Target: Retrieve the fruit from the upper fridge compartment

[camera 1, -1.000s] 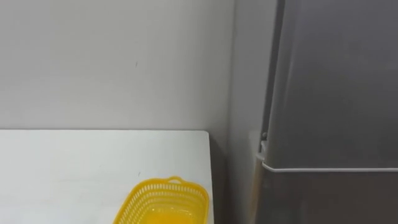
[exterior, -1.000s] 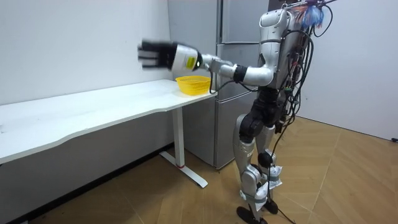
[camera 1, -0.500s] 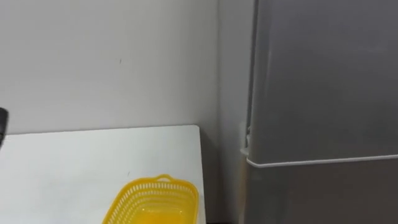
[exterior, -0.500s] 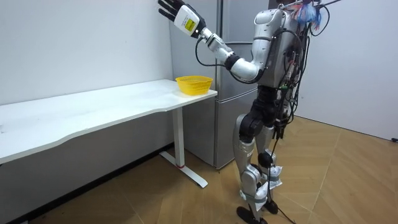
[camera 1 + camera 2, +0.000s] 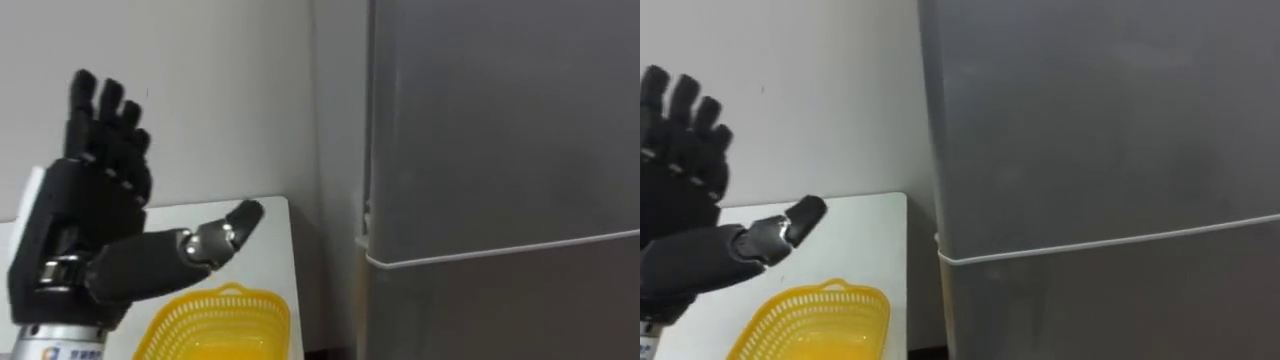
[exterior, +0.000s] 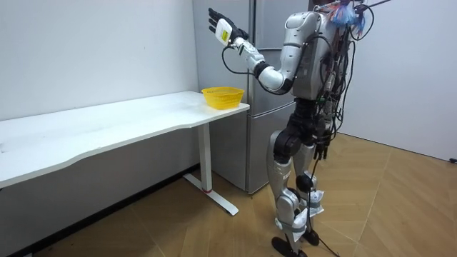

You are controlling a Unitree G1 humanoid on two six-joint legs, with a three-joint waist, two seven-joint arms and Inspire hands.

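Raised since earlier, the left robot hand point(image 5: 90, 230) is held spread and empty near the shut upper fridge door point(image 5: 500, 130), whose edge could be missed by a misjudged reach.

Prob. a lab room w/ a kitchen corner: bare white walls point(image 6: 93, 50), wood floor point(image 6: 400, 207), long white table point(image 6: 107, 132) (yellow basket point(image 6: 222, 96) on it) & a grey fridge point(image 5: 500, 150).

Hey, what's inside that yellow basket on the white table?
Inside the yellow plastic mesh basket, only its own yellow floor shows, and nothing rises above its rim. Its near end runs off the eye views' lower edge, so anything lying there cannot be seen.
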